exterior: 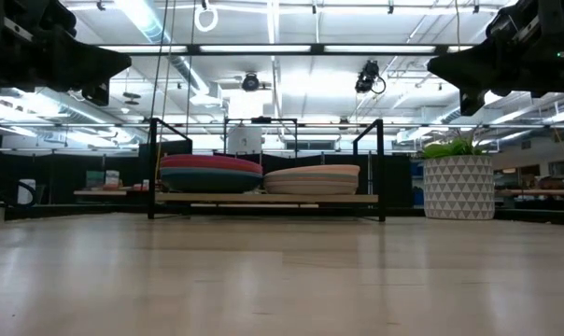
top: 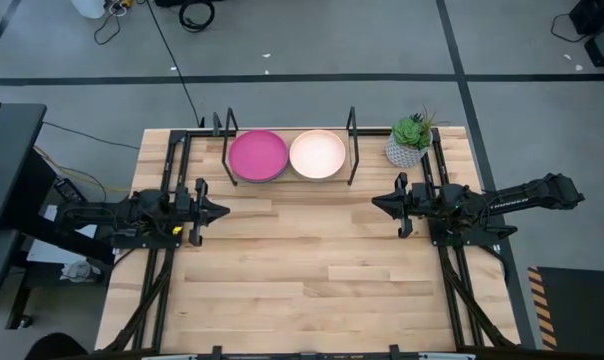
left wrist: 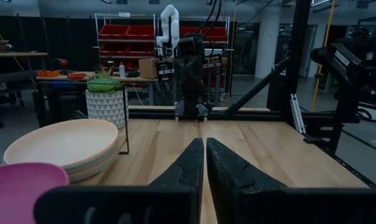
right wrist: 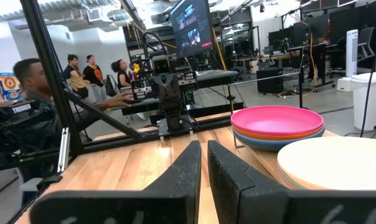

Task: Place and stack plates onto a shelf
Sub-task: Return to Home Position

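Two stacks of plates sit on the shelf (top: 287, 186) at the table's far edge. The left stack is topped by a magenta plate (top: 257, 155), with orange and teal or blue plates under it (right wrist: 276, 132). The right stack is topped by a pale peach plate (top: 317, 153). In the low view both stacks (exterior: 211, 174) (exterior: 312, 179) rest flat on the wooden shelf board between black wire uprights. My left gripper (top: 222, 211) hovers shut at the left side of the table. My right gripper (top: 376, 203) hovers shut at the right side. Neither touches anything.
A potted green plant in a white patterned pot (top: 410, 141) stands at the table's far right corner beside the shelf. Bare wooden tabletop (top: 302, 270) lies between and in front of the arms. People stand in the room beyond (right wrist: 82, 78).
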